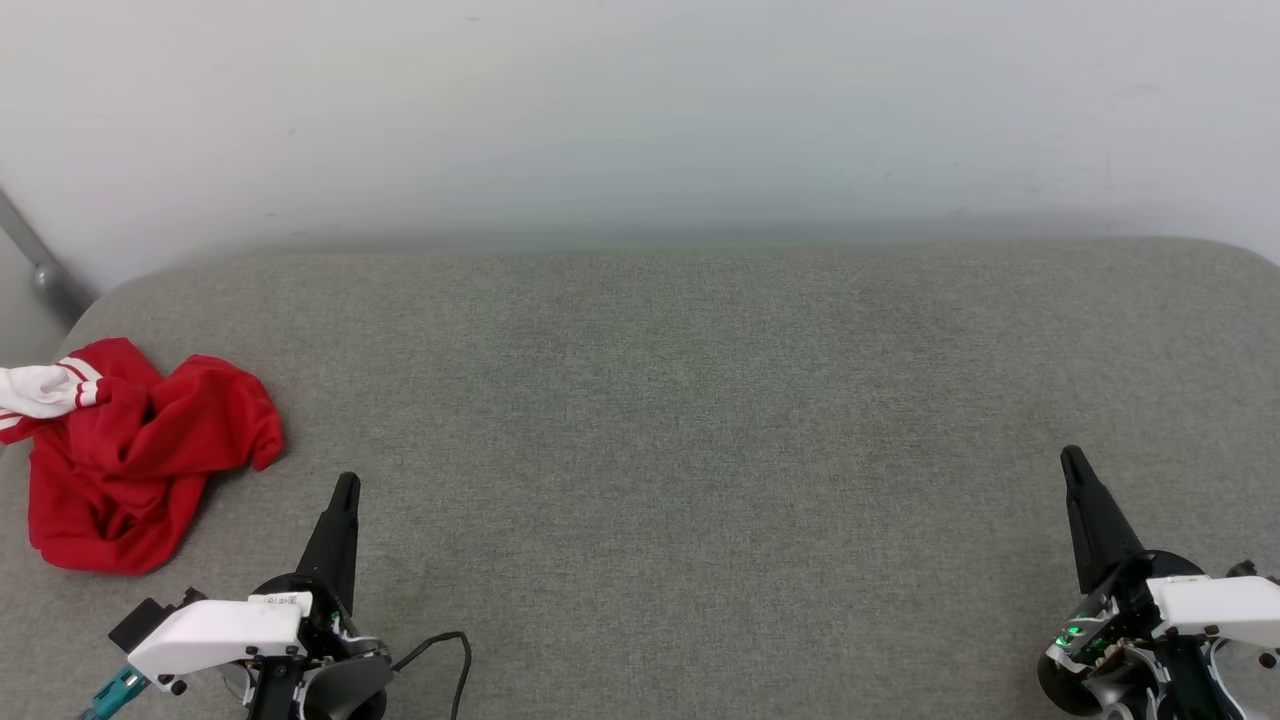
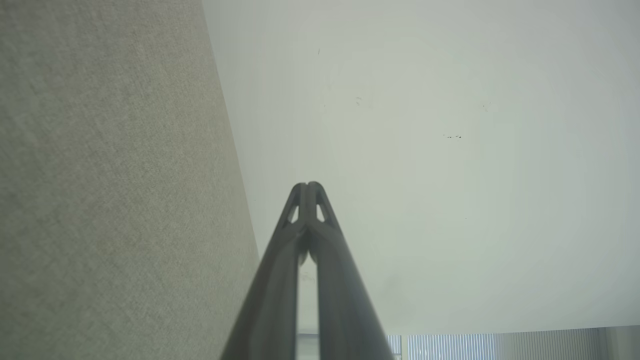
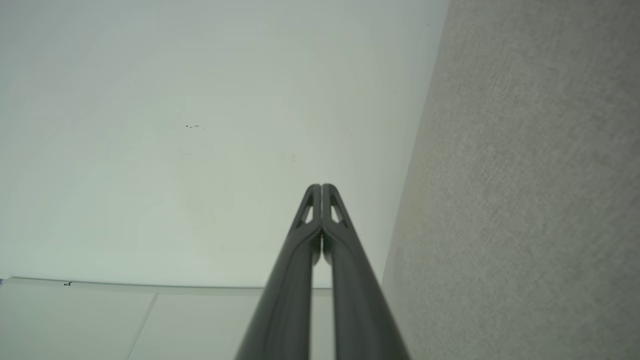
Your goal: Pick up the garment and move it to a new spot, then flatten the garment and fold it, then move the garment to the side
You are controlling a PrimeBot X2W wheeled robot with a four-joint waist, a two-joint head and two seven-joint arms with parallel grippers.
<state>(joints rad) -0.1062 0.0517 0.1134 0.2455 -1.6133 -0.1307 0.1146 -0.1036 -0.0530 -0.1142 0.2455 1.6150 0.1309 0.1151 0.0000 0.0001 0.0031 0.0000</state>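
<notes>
**Left arm (image 1: 215, 630), nearest.**
- Hazard: a loose black cable (image 1: 440, 650) loops on the table (image 1: 700, 400) just beside the wrist. In my judgement it could snag or drag if the arm swings toward the cloth.
- The left jaws are pressed fully together and hold nothing. Unless they part before a pick, they will only push the fabric along.
- Pose: the wrist is held well above the table at the near edge. The fingers (image 1: 332, 540) point away across the table and lean slightly right. In the left wrist view the fingers (image 2: 275, 280) meet at the tips and aim toward the wall.

**Right arm (image 1: 1210, 605), near right.**
- Pose mirrors the left, with the fingers (image 1: 1095, 525) leaning slightly left. The right jaws are also closed tip to tip and empty, as the right wrist view shows (image 3: 350, 280).
- This arm sits well apart from the garment, so a two-handed lift would call for a long reach across.

**The garment (image 1: 140, 470), further out.**
- It is a crumpled red heap with one white striped sleeve (image 1: 40, 390). It lies at the table's left margin, near the left fingertips but not touching them.
- The sleeve runs out of the picture at the left. Whether it overhangs the table edge cannot be told.
- Likely faults: a pinch that takes only one layer or the sleeve, so the bulk trails behind, or a nudge that sends the heap off the left edge.

**Beyond.**
- Bare grey table surface runs to a pale wall (image 1: 640, 120).
</notes>
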